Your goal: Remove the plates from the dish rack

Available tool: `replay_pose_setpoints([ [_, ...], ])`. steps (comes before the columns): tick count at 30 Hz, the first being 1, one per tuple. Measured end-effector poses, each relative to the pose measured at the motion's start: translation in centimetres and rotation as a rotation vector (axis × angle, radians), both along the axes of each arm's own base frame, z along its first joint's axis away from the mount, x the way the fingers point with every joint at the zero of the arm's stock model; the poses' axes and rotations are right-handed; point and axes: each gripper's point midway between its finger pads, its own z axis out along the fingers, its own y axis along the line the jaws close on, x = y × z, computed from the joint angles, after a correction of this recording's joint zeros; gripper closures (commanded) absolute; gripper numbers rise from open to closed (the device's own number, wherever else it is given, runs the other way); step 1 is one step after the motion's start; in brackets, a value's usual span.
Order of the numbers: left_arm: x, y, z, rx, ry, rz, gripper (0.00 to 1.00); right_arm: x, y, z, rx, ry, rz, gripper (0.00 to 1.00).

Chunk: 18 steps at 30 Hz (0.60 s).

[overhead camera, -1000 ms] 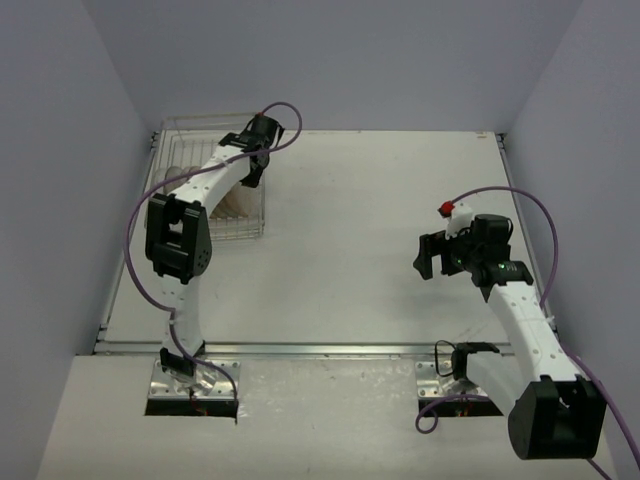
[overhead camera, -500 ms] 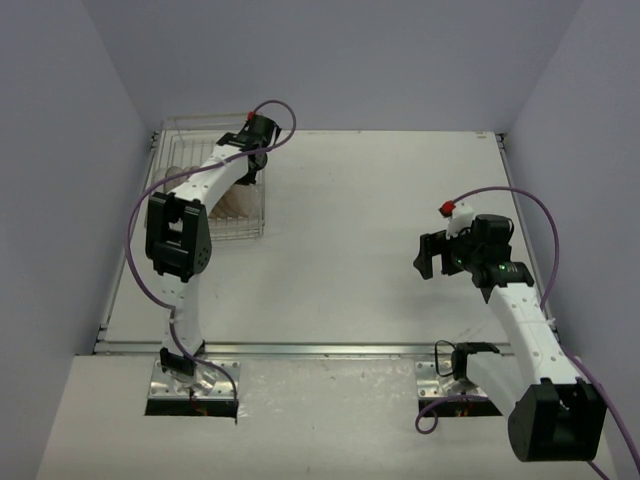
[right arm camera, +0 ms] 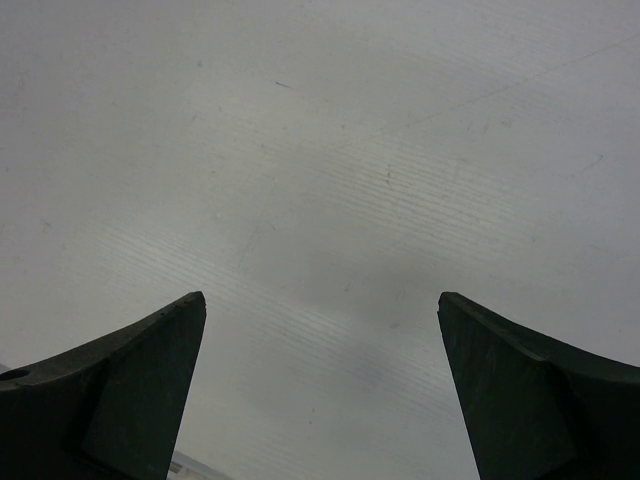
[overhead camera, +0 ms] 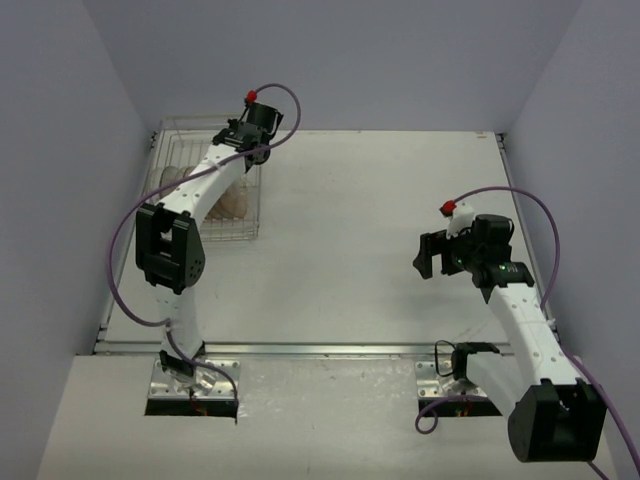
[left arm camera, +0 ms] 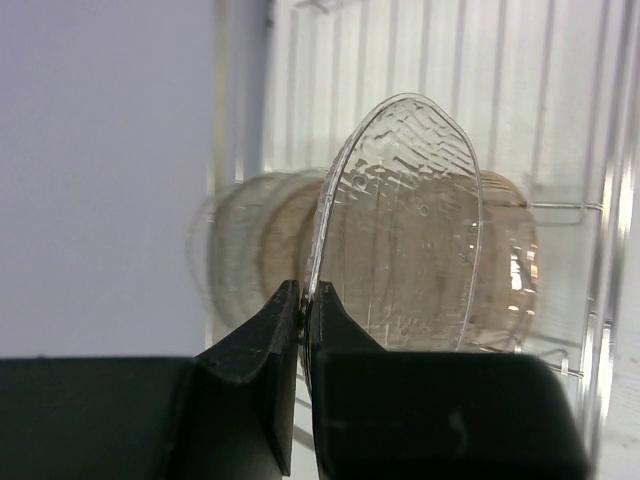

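The silver wire dish rack (overhead camera: 172, 135) stands at the far left of the table. Several translucent plates (overhead camera: 232, 204) stand in it, partly hidden by my left arm. My left gripper (left arm camera: 304, 292) reaches over the rack and is shut on the rim of a clear plate (left arm camera: 410, 220), which stands on edge. More beige plates (left arm camera: 255, 245) stand blurred behind it in the rack (left arm camera: 560, 120). In the top view the left gripper (overhead camera: 248, 158) is at the rack's right side. My right gripper (overhead camera: 432, 256) is open and empty over the bare table, also in its wrist view (right arm camera: 322, 298).
The grey walls close in the table on the left, back and right. A metal rail (overhead camera: 330, 349) runs along the table's near edge. The rack's raised wire side (overhead camera: 257, 205) stands beside my left arm.
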Motion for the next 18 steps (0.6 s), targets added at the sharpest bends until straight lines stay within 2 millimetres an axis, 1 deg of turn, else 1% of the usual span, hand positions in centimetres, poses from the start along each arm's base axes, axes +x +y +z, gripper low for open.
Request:
replay_pose_setpoints([
  [6,-0.8,1.2,6.6,0.125,-0.149,0.016,1.0,0.0,0.1,0.1,0.007,0.012,0.004,0.01],
  [8,-1.1,1.4,8.3,0.126,-0.198,0.021,1.0,0.2,0.3,0.5,0.015,0.016,0.005,0.01],
  [10,-1.4,1.2,9.7,0.093,-0.238,0.016,1.0,0.5,0.4,1.3,0.029,0.01,0.001,0.01],
  [12,-1.6,0.4,10.4,0.009,-0.27,-0.021,1.0,1.0,0.7,2.4,0.055,0.002,-0.004,0.01],
  [15,-2.6,-1.8,11.5,-0.164,-0.302,-0.121,1.0,1.8,1.5,4.8,0.104,-0.036,0.002,0.05],
  [16,-3.0,-2.8,12.0,-0.232,-0.325,-0.163,1.0,2.0,1.8,5.5,0.129,-0.047,0.006,0.06],
  [17,-3.7,-4.1,12.2,-0.321,-0.345,-0.224,1.0,2.2,2.3,6.4,0.16,-0.06,0.01,0.07],
  [18,-4.7,-5.1,12.2,-0.389,-0.357,-0.266,1.0,2.5,2.7,7.2,0.195,-0.069,0.013,0.09],
])
